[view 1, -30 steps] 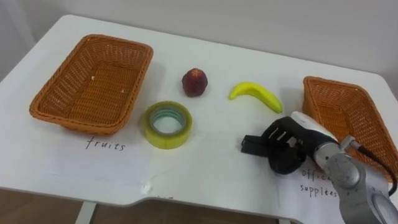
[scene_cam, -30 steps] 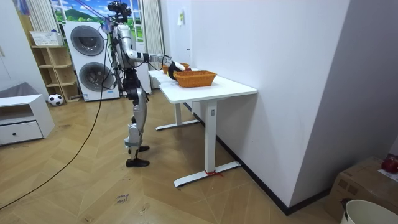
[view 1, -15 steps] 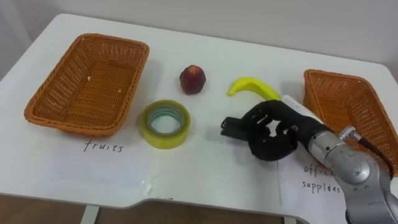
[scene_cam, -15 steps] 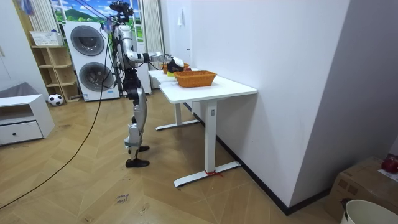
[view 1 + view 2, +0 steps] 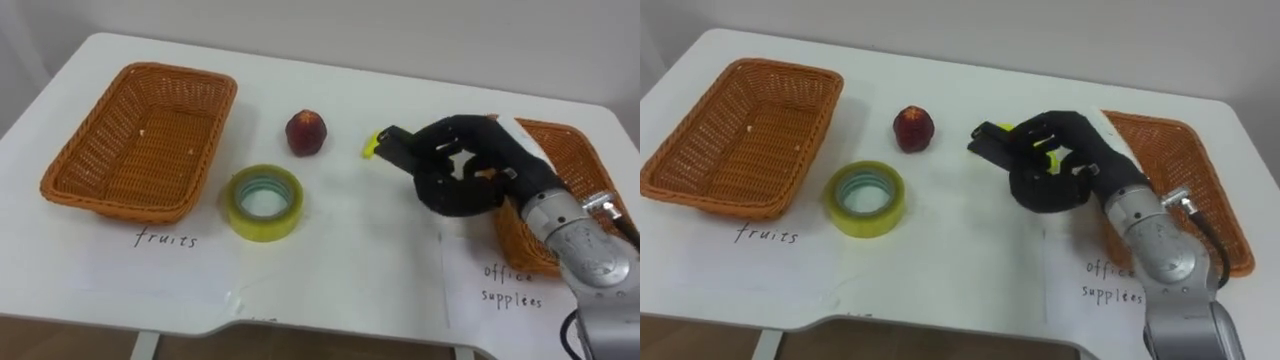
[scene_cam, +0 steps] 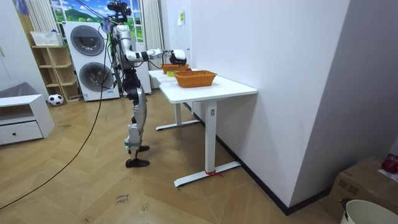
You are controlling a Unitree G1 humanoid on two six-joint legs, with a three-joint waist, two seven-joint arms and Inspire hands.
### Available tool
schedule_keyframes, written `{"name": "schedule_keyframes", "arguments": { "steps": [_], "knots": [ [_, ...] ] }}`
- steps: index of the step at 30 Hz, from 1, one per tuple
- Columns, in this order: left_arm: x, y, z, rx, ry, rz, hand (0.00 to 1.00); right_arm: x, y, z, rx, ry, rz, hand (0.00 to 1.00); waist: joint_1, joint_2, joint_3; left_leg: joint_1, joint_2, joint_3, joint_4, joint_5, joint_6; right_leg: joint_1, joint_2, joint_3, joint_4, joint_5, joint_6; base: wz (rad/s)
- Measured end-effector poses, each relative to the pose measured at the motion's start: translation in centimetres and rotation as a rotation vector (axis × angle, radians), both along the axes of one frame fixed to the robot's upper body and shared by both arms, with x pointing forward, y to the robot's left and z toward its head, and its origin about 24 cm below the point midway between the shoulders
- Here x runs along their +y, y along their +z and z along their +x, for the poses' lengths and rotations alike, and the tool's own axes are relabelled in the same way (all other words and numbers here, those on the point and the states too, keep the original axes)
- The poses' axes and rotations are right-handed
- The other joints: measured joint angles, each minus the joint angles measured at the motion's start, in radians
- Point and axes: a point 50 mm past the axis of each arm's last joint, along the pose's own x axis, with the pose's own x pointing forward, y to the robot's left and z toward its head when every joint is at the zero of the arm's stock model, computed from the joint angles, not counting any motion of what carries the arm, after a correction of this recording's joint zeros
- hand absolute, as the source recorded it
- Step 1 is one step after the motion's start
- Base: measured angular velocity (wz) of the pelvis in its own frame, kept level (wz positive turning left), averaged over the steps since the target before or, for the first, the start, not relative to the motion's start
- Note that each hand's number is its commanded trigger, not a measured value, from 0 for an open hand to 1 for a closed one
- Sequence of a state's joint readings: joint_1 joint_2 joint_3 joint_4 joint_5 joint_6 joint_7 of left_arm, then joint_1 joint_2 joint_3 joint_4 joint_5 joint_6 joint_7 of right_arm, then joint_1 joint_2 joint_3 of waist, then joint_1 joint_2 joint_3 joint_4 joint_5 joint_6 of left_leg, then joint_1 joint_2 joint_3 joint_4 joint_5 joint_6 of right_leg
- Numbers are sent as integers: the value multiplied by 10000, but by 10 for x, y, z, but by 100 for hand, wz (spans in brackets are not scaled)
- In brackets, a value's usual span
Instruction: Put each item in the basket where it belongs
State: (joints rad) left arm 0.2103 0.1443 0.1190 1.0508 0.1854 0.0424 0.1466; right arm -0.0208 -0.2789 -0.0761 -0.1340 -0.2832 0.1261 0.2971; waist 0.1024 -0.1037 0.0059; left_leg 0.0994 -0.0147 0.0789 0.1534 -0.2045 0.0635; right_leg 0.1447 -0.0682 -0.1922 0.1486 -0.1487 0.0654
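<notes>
left eye view: the right hand point(image 5: 465, 172) hangs over the banana point(image 5: 369, 150), fingers curled, with a yellow tip poking out. the peach point(image 5: 305, 132) and tape roll point(image 5: 264, 200) lie beside the fruit basket point(image 5: 200, 160).
room view: the robot stands at the white table point(image 6: 217, 87), right arm stretched over it.
right eye view: yellow shows between the fingers. they grip a black object.

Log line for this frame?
stage: lift | right hand: nearly closed, above banana, holding a black object | peach, tape roll: unsorted on table | fruits basket: no fruit
</notes>
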Motion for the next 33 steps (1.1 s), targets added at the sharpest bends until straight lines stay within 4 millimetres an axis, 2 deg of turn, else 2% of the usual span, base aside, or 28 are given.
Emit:
{"name": "schedule_keyframes", "arguments": {
  "steps": [4, 8, 21, 27, 33],
  "knots": [
    [0, -2, -18, 553, 149, -25, 0, -11, 7, -1, -487, -604, 717, 100, -337, -58, -19, -14, -4, -2, 7, 0, 0, -8, -2, -26, 8, 0, 0, 0],
    [2, -2, -28, 736, 404, 19, 0, -21, 16, -2, -1090, -1223, 1205, 100, -504, -109, -9, -23, 0, 0, -5, 0, 0, -24, -1, -28, 8, 0, 0, 0],
    [9, 3, -20, 170, 598, 391, 0, -36, 26, -4, -2040, -2526, 1016, 100, -891, -167, -43, -17, 1, 12, 0, -1, 0, -32, -1, -27, 11, 0, 0, 0],
    [10, 4, -21, 135, 610, 436, 0, -48, 7, -4, -1406, -3070, 1279, 100, -991, -209, -71, -12, 1, 32, 17, -1, 0, -28, -4, -43, 15, 0, 0, 0],
    [11, 4, -23, 113, 801, 473, 0, -62, 9, -8, -1571, -3726, 1195, 100, -1005, -176, -51, -15, 8, 53, 14, -2, -1, -40, 2, -33, 14, 0, 0, 0]
  ]
}}
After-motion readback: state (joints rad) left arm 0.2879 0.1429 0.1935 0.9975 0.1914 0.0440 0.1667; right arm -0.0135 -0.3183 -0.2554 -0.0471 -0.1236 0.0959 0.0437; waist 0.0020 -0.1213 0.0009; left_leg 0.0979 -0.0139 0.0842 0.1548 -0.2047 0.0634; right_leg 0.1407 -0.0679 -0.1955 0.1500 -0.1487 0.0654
